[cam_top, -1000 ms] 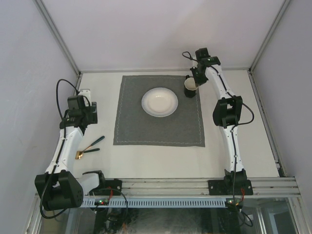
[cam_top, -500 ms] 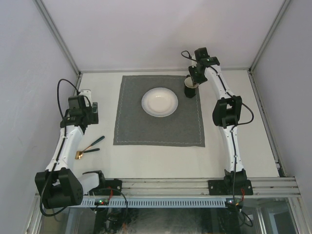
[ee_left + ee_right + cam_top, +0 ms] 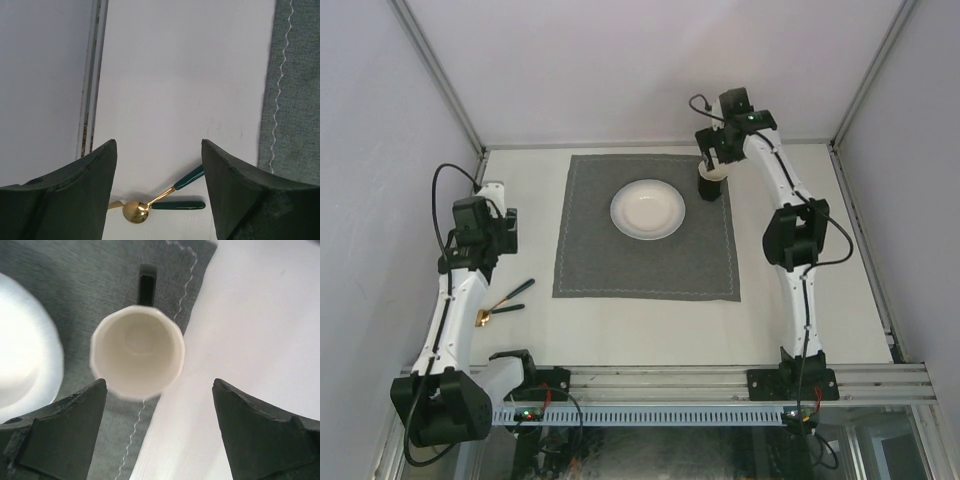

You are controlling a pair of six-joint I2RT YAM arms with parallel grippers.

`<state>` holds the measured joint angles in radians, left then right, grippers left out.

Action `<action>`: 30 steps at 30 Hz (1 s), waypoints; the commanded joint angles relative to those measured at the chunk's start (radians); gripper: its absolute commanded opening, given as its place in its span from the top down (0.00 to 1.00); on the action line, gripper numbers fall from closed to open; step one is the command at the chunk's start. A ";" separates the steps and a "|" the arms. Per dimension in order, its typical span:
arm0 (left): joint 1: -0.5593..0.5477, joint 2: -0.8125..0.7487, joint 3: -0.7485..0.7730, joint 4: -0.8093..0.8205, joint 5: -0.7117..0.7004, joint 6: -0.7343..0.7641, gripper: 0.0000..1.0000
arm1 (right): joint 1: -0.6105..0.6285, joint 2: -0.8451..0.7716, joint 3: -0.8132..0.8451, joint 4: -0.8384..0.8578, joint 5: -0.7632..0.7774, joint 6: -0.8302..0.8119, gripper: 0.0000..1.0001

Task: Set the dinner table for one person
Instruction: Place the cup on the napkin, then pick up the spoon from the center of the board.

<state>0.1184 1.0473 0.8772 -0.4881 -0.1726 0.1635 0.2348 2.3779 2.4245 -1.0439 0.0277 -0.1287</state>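
Looking down from the overhead view, finds the dinner table (image 3: 820, 300) filling the frame, with a grey mat (image 3: 640, 265) at centre and a white plate (image 3: 647, 209) on the mat's upper half. Places a dark mug (image 3: 709, 186) just right of the plate, at the mat's upper right corner, with the right gripper (image 3: 711, 168) directly above it. Puts the left gripper (image 3: 483, 248) at middle left over bare tabletop, and two green-handled utensils (image 3: 506, 298) below it, off the mat, toward the lower left.

Turning to the left wrist view, shows the left gripper (image 3: 159, 170) spread wide and holding nothing. Frames the utensils (image 3: 165, 200) crossed at bottom centre, well beneath the two dark fingers (image 3: 75, 190), with the mat's stitched edge down the right side. Cannot tell spoon from fork beyond one gold bowl.

Moving to the right wrist view, looks straight into the mug's (image 3: 137, 352) white inside, handle toward the top of the frame. Shows the right gripper (image 3: 159, 385) released, both fingers clear of the rim at lower left and lower right. Sets the mug right on the mat's stitched border, beside the plate (image 3: 25, 350) at the left edge.

Judging the hazards: could clip the rim and tip or skid the mug off the mat if lifted off-line. Could drag both crossed utensils together, or scrape fingertips on the table, when pinching such flat, thin pieces.
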 commanded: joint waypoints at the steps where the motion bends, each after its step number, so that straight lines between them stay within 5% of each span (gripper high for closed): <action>1: 0.006 -0.026 0.006 0.006 0.012 0.138 0.28 | 0.021 -0.267 -0.020 0.019 0.015 -0.028 0.14; 14: 0.000 0.052 -0.173 -0.022 0.257 0.408 0.36 | -0.108 -0.849 -0.698 0.067 -0.005 -0.082 0.13; 20: -0.034 0.055 -0.201 -0.108 0.346 0.495 0.37 | -0.180 -0.955 -0.779 0.038 0.013 -0.083 0.12; 30: -0.029 0.205 -0.239 -0.066 0.295 0.554 0.41 | -0.273 -1.029 -0.883 0.025 -0.013 -0.099 0.13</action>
<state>0.0872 1.1942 0.6525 -0.5850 0.1265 0.6773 -0.0101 1.4029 1.5707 -1.0229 0.0254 -0.2073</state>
